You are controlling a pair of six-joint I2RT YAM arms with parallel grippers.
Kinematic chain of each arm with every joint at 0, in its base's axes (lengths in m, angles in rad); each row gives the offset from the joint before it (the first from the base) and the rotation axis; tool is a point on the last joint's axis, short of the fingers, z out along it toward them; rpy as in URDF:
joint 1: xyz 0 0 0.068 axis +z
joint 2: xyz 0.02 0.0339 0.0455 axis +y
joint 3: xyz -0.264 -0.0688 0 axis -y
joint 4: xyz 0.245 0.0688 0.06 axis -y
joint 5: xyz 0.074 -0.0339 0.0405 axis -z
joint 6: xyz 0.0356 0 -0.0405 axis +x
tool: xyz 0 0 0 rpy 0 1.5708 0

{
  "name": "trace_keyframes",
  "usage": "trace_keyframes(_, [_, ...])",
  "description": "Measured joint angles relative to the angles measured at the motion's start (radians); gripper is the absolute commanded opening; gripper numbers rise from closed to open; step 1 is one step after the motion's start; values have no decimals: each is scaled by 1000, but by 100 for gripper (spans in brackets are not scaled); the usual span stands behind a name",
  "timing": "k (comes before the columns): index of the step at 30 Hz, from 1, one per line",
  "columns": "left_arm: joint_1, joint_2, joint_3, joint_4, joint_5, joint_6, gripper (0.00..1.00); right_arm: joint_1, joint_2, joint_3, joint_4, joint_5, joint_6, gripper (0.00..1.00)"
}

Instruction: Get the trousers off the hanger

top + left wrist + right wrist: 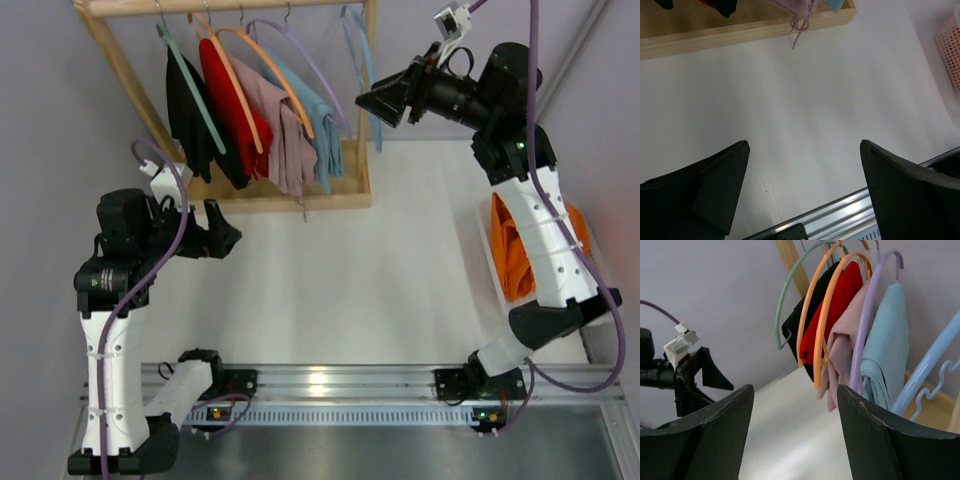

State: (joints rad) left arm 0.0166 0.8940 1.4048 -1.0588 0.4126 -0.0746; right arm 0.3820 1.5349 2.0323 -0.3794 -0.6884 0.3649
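The light blue trousers (318,125) hang folded over the lavender hanger (300,55) on the wooden rack, at the right end of the row of garments. In the right wrist view the trousers (887,345) hang just behind the lavender hanger (865,325). My right gripper (372,105) is open and empty, raised in the air a short way right of the trousers, pointing at them (795,390). My left gripper (225,240) is open and empty over the white table, in front of the rack's base (804,145).
The wooden rack (290,198) also holds black (190,115), red (235,105) and dusty pink (285,130) garments on green and orange hangers, and an empty pale blue hanger (360,60). A basket (490,262) with orange cloth (515,250) stands at the right.
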Motion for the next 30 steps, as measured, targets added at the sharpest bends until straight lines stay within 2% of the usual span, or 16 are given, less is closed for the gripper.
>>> trace_keyframes(7, [1,11,25,-1,37,-2,99,48,189,145,84,59,43,68])
trace_keyframes(12, [1,18,39,-1,44,-6,99,75,269,182,106,146,30,66])
trace_keyframes(17, [1,18,45,-1,52,-13,99,101,320,183,119,218,11,65])
trace_keyframes(27, [1,18,45,-1,61,-29,99,132,333,189,131,244,3,62])
trace_keyframes(30, [1,18,45,-1,68,-32,98,135,338,189,139,248,6,52])
